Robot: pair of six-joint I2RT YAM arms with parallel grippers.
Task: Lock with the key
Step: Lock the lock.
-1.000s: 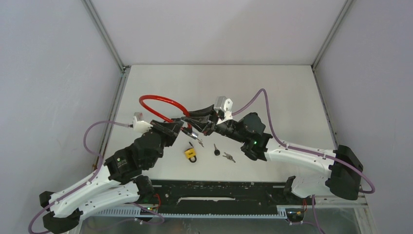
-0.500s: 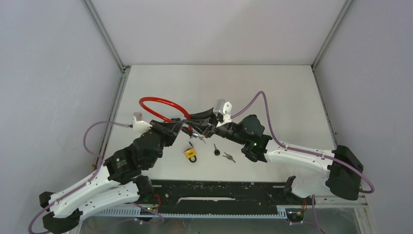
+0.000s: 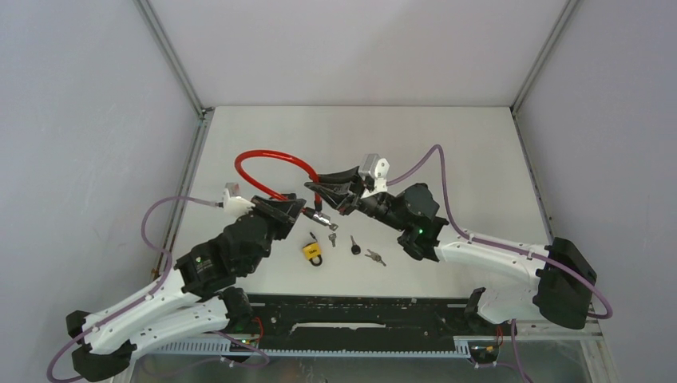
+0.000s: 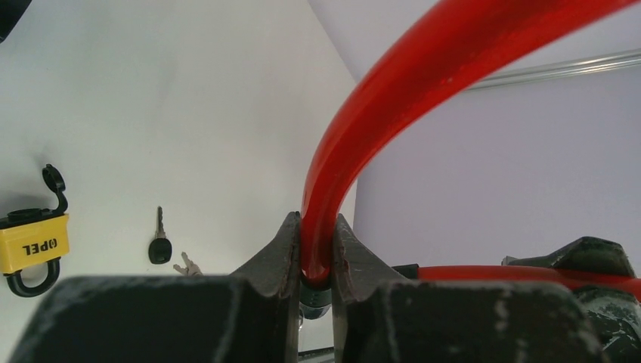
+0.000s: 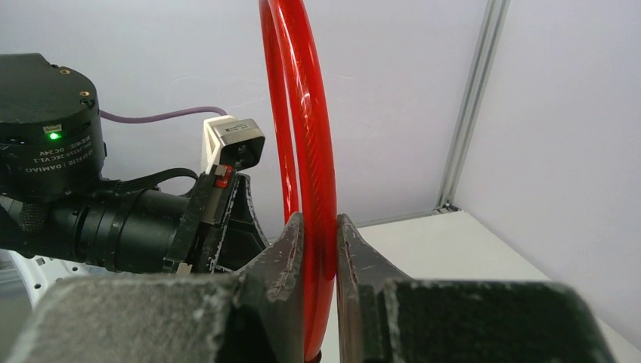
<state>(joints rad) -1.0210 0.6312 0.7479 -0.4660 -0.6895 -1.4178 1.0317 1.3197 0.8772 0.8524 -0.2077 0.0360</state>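
Looking down from the top view, I see the red cable lock [image 3: 267,163] as a glossy hoop of thick, plastic-coated cable, lifted off the white surface [image 3: 447,152] and arching away toward 10 o'clock from the spot where both arms meet. Its two ends come together near the middle of the surface, where a small dark barrel [image 3: 321,217] sits with a key [image 3: 333,237] hanging under it.

The left tool [image 3: 299,209] is pinching the cable; on its wrist camera the fingers [image 4: 283,242] press on either side of the red tube [image 4: 393,98], which curves up and off toward 1 o'clock. The right tool [image 3: 321,191] is likewise clamped on the cable, and its own camera shows the hoop [image 5: 302,113] rising edge-on, straight up at 12 o'clock between the pads [image 5: 351,249].

At 6 o'clock from the tools lie a yellow padlock [image 3: 313,252], a black-headed key [image 3: 353,243] and a small bunch of keys [image 3: 375,257], near each other but apart.

Grey walls close the surface in at 9, 12 and 3 o'clock, with metal posts [image 3: 172,56] in the far corners. The hoop's outer curve stands well apart from the 9 o'clock edge. The widest open stretch of surface runs from the tools toward 12 and 2 o'clock.
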